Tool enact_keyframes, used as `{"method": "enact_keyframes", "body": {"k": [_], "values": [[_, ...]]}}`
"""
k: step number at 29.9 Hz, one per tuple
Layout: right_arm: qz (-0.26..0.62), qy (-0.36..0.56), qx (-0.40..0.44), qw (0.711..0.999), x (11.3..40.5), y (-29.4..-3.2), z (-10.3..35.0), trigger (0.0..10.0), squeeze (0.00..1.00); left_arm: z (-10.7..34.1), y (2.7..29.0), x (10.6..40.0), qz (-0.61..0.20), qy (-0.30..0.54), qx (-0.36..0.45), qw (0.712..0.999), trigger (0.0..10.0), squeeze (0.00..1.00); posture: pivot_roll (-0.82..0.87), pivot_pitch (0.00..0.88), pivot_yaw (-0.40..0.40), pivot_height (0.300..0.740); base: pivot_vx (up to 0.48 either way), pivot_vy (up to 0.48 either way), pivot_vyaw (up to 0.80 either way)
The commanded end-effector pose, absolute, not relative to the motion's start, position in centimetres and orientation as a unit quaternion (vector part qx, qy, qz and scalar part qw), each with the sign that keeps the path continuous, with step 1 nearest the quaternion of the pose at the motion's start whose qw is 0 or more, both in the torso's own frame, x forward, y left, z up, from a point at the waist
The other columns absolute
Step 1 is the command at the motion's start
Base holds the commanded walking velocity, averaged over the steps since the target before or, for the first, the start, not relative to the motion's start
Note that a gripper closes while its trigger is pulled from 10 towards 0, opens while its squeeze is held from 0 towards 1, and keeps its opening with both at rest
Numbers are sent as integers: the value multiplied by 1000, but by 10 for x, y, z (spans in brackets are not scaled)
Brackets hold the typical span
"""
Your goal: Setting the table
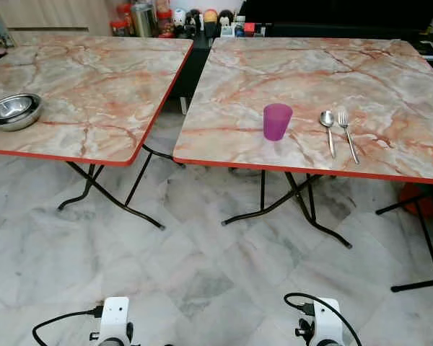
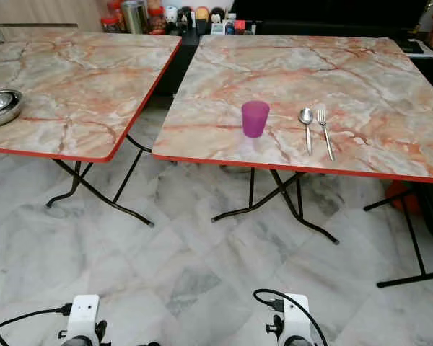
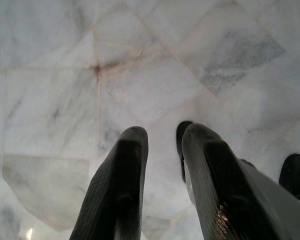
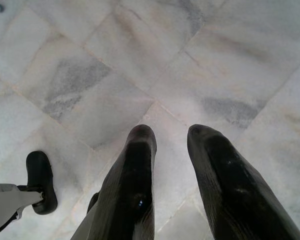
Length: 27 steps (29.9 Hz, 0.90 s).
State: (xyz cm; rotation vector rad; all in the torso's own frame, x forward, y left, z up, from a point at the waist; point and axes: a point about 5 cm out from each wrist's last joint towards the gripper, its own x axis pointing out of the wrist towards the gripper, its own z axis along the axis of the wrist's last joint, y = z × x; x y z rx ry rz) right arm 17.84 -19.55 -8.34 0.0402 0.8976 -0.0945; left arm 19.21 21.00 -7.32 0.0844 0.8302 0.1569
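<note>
Cup (image 1: pixel 277 121): near your right surface's (image 1: pixel 390 72) front edge.
Spoon (image 1: pixel 328 130), fork (image 1: pixel 346 133): side by side, right of cup.
Bowls (image 1: pixel 13 110): left surface's left edge.
Left tool (image 3: pixel 162 145): narrow gap, empty, over floor.
Right tool (image 4: pixel 172 142): the same.

I'm getting bright, even light and sharp head views, with soft glare on the right worktop (image 1: pixel 361 79) and faint shadows under its legs on the floor (image 1: pixel 202 274). Wrist views are well lit, with the near black fingers (image 3: pixel 120 190) slightly soft.

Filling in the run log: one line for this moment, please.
phase: standing off | cup, spoon, fork: right table | bowls: left table | grippers: low, open, empty
</note>
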Motion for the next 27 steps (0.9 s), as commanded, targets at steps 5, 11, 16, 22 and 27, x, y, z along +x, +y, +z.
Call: {"method": "enact_keyframes", "body": {"k": [5, 11, 16, 22, 27], "values": [[-50, 450, 21, 891, 170, -197, -87, 10000, 0, -77, 209, 187, 79, 417, 38, 905, 10000, 0, -58, 111, 14, 740, 0, -365, 0], [-50, 460, 18, 886, 166, -203, -89, 10000, 0, -77, 211, 185, 83, 422, 41, 902, 10000, 0, -60, 114, 15, 740, 147, -159, 0], [-52, 462, 18, 885, 165, -206, -88, 10000, 0, -78, 211, 184, 86, 424, 38, 901, 10000, 0, -59, 116, 14, 740, 375, 0, 0], [-50, 464, 16, 884, 166, -207, -88, 10000, 0, -78, 211, 184, 87, 423, 38, 901, 10000, 0, -58, 114, 14, 740, 422, 0, 0], [-49, 466, 16, 883, 166, -207, -88, 10000, 0, -78, 212, 184, 87, 424, 40, 901, 10000, 0, -58, 110, 15, 740, 427, 0, 0]]}}
